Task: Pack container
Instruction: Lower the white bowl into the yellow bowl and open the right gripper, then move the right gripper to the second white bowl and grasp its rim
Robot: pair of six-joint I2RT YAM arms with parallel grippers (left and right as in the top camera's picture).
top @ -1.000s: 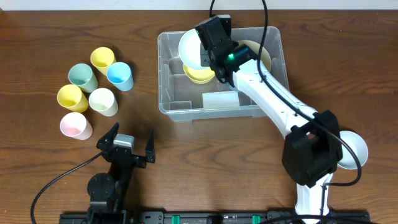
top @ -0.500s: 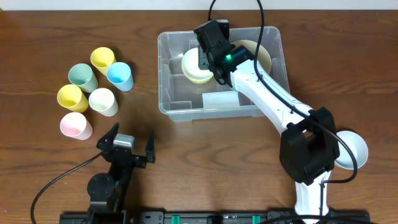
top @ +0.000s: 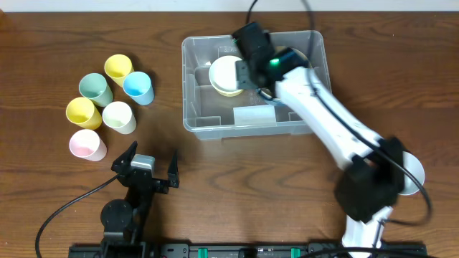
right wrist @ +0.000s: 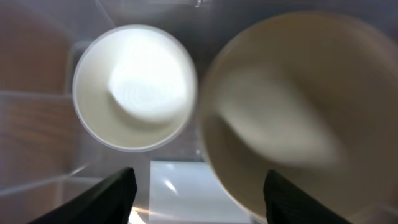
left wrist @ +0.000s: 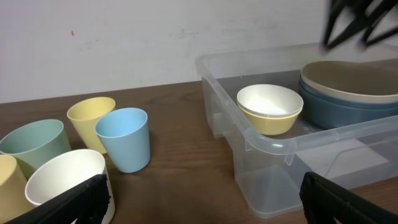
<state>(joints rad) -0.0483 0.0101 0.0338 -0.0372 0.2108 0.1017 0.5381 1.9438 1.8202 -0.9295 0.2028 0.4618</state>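
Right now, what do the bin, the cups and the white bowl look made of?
Bin: clear, glossy hard plastic, judging by the see-through walls and moulded ribs.
Cups: probably matte plastic; opaque pastel colours, no glare.
White bowl: smooth with a slight sheen. Could be plastic or melamine; the look leaves it open.

Clear container (top: 204, 107), white label (top: 252, 115); white bowl (left wrist: 268, 101), yellow bowl (left wrist: 267, 126) (just beneath); blue cup (left wrist: 124, 140); brown table (top: 43, 43).

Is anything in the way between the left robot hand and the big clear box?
Nothing visible is. The left gripper is open, and only bare table lies between it and the container. The cups stand off to its left, out of that path.
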